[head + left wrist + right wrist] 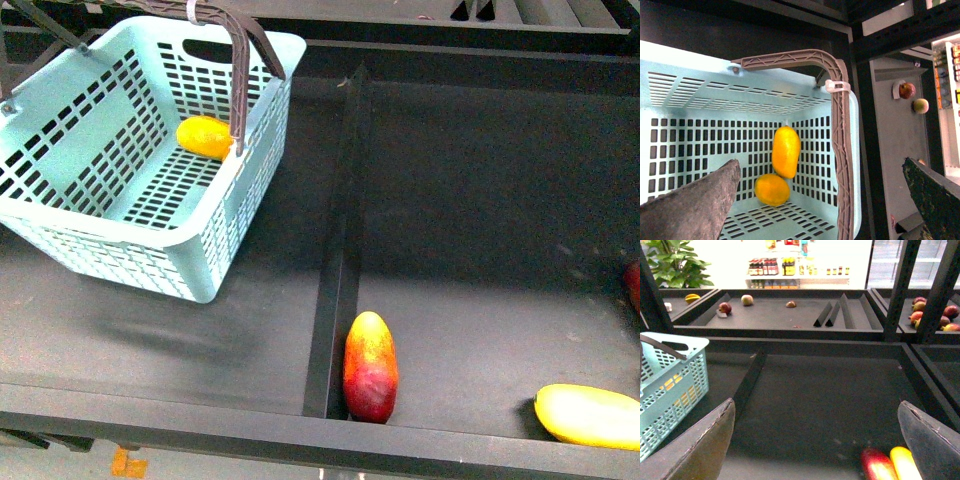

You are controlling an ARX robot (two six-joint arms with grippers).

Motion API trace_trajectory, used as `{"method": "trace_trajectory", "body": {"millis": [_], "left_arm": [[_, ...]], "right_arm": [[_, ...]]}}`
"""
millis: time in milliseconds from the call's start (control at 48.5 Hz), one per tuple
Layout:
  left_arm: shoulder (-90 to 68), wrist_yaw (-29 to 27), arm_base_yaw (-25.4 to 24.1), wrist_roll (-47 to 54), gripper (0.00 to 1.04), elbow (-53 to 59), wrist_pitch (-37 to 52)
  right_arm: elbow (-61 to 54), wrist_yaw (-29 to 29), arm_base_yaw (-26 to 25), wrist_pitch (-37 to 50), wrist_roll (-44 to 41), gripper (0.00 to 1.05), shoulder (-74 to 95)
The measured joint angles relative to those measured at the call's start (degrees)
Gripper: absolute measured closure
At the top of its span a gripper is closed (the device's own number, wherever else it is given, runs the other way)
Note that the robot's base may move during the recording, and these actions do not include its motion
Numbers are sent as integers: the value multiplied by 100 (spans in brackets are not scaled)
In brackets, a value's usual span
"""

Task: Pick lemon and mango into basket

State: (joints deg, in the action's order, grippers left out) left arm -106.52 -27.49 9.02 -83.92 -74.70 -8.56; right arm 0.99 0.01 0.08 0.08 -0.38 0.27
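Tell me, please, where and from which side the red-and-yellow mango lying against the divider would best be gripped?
Probably across its narrow middle, from above. The mango lies flat with its long axis running away from the robot, its left flank close against the divider. Its short width suits the open right gripper; the finger on the divider side has little room, so a slightly tilted approach from the open right may help.

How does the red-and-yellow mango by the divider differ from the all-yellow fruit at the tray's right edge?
Colour: the red-and-yellow mango is dark red low down, fading to yellow-orange on top; the all-yellow fruit is plain pale yellow. Pose: the mango lies lengthwise along the divider; the yellow fruit lies crosswise, partly cut off by the picture's edge. Both are elongated, lie on the dark tray outside the basket, and neither is held.
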Motion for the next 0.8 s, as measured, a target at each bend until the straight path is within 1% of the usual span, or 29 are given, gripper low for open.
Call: {"method": "trace_trajectory", "body": {"millis": [21, 41, 62, 82, 103, 124, 144, 165, 185, 206, 247, 288, 309, 412, 433, 597, 618, 659, 803], "left_arm": [[68, 26, 26, 107, 7, 48, 15], [190, 398, 22, 649, 11, 313, 605], [326, 938, -9, 1207, 16, 717, 1587], [461, 1440, -33, 2168, 22, 1204, 2697], [544, 1641, -35, 2868, 26, 1493, 3279], [616, 1764, -35, 3165, 28, 1718, 3696], [706, 1864, -35, 3877, 32, 2002, 4170], [879, 1950, -35, 4815, 38, 2463, 4876], [1005, 2000, -42, 5307, 43, 2754, 5281], [1172, 2026, -68, 6087, 48, 3067, 5674], [1512, 2055, -153, 7060, 59, 3565, 6133], [1766, 2092, -236, 7534, 67, 3908, 6299], [1908, 2111, -284, 7750, 73, 4131, 6365], [2402, 2269, -378, 8168, 99, 4937, 6502], [2516, 2295, -391, 8194, 101, 5080, 6526], [3414, 2420, -568, 8288, 101, 5954, 6551], [3550, 2629, -691, 8290, 101, 6061, 6518], [3648, 2704, -754, 8306, 101, 6135, 6494], [4194, 2734, -879, 8310, 101, 6489, 6286]], "right_arm": [[0, 0, 0, 0, 0, 9, 0], [0, -4, 0, 0, 0, 9, 0], [0, -2, 0, 0, 0, 9, 0], [0, 7, 0, 0, 0, 9, 0], [0, 2, 0, 0, 0, 9, 0], [0, 4, 0, 0, 0, 9, 0], [0, 15, 0, 0, 2, 9, 0], [0, 13, 0, 0, 0, 9, 2], [0, 11, 0, 0, 0, 9, 0], [0, 11, 0, 0, 0, 9, 0], [0, 11, 0, 0, 0, 9, 0], [0, 11, 0, 0, 0, 9, 0], [0, 11, 0, 0, 0, 9, 0], [0, 11, 0, 0, 0, 9, 0], [0, 11, 0, 0, 0, 9, 0], [0, 11, 0, 0, 0, 9, 0], [0, 11, 0, 0, 0, 9, 0], [0, 9, 0, 0, 0, 9, 0], [0, 11, 0, 0, 0, 9, 0]]}}
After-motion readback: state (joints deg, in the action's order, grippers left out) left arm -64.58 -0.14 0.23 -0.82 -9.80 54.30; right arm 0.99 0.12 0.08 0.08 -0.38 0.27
